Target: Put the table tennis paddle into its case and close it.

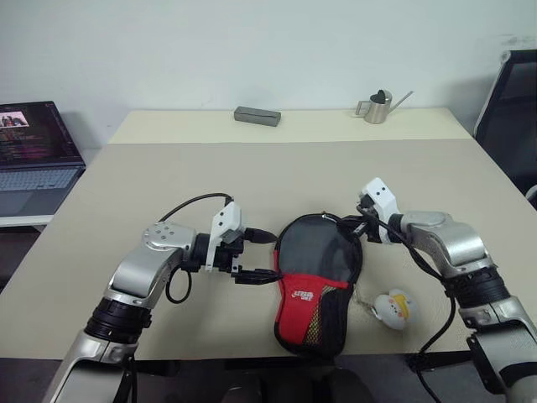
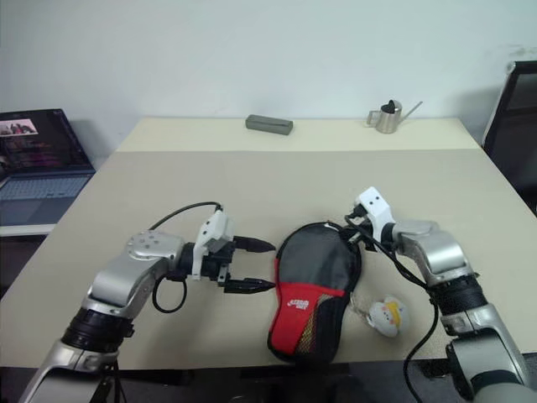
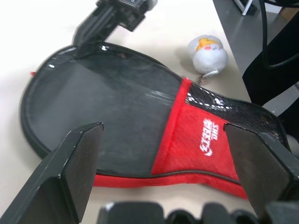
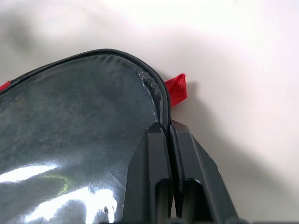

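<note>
Spreading across the whole scene, the table [image 1: 252, 176] carries everything, and the case [image 1: 317, 281] serves as the landmark on it. The case lies flat near the table's front edge, its round black end toward the far side and its red panel with the white logo toward the front edge. Whether the paddle is inside it cannot be told; no bat lies apart from the case.

The right gripper [image 4: 169, 140] sits at the case's far right rim, fingers clenched together on the black piped edge there, with a small red tab poking out just beside them. The left gripper [image 1: 256, 254] hangs just left of the case at about its middle, pointing at it, fingers spread wide with nothing between them; the lower finger reaches close to the case's left edge, though whether it touches cannot be told.

The laptop stands open well to the left of the case, off the table on a lower surface. Behind the case, at the table's far edge, lies a grey block [image 1: 257, 116], and further right along that edge stands a small metal watering can [image 1: 379, 107]. A dark chair [image 1: 512, 117] shows to the far right of the case. Just right of the case's red end lies the pom-pom [image 1: 392, 308], white with an orange patch, joined to the case by a short chain. Nothing lies between either gripper and the case.
</note>
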Controlling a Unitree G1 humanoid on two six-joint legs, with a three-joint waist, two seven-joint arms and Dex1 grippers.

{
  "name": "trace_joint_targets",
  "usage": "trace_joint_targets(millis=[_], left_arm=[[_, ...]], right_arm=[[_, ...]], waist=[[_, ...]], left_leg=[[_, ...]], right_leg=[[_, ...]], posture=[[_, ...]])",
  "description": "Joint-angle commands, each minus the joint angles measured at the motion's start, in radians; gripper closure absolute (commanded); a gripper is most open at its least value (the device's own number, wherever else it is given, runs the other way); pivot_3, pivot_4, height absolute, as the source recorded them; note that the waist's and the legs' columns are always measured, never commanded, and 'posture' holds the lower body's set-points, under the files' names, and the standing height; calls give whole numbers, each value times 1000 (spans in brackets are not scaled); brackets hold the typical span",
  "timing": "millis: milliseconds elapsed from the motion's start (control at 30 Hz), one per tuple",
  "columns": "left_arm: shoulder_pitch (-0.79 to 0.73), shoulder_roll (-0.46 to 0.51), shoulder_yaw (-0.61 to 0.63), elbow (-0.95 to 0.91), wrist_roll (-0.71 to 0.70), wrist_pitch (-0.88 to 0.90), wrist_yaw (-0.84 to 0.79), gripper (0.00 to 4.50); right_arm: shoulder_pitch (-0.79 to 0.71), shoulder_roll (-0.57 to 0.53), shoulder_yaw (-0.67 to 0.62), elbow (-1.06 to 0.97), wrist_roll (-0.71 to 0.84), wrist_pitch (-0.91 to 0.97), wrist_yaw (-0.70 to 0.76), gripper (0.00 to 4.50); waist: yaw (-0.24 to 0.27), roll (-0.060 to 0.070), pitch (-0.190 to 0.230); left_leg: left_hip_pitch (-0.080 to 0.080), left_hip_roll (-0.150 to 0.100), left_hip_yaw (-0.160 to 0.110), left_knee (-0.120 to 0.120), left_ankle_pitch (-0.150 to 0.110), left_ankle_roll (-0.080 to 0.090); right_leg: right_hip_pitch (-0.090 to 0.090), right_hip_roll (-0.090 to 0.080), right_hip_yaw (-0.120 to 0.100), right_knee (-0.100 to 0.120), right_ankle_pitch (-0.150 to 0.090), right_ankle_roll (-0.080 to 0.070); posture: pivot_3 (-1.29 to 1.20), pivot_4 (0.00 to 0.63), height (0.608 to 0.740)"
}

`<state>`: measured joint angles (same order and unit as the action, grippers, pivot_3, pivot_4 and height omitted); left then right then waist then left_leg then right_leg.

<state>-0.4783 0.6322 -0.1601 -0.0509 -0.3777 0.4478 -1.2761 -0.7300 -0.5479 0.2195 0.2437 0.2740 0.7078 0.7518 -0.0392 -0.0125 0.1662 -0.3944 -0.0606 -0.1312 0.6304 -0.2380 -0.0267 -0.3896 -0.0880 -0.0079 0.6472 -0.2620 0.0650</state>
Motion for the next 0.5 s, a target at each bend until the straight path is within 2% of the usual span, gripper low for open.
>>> trace_joint_targets(millis=[33,267,500], left_arm=[[-1,7,14,-47,-16,-7,6,0],[2,4,11,-56,-15,-5,14,0],[8,0,5,-51,-11,-12,22,0]], right_arm=[[-84,22,-4,66,-47,-96,26,4478],[-173,63,10,231,-121,-196,88,4478],[-106,75,23,169,-139,-153,138,4478]], waist=[[0,0,0],[1,0,0],[0,0,0]], left_leg=[[0,0,0,0,0,0],[0,0,0,0,0,0],[0,0,0,0,0,-1]], right_leg=[[0,0,0,0,0,0],[0,0,0,0,0,0],[-1,0,0,0,0,0]], posture=[[0,150,740],[0,150,740],[0,150,740]])
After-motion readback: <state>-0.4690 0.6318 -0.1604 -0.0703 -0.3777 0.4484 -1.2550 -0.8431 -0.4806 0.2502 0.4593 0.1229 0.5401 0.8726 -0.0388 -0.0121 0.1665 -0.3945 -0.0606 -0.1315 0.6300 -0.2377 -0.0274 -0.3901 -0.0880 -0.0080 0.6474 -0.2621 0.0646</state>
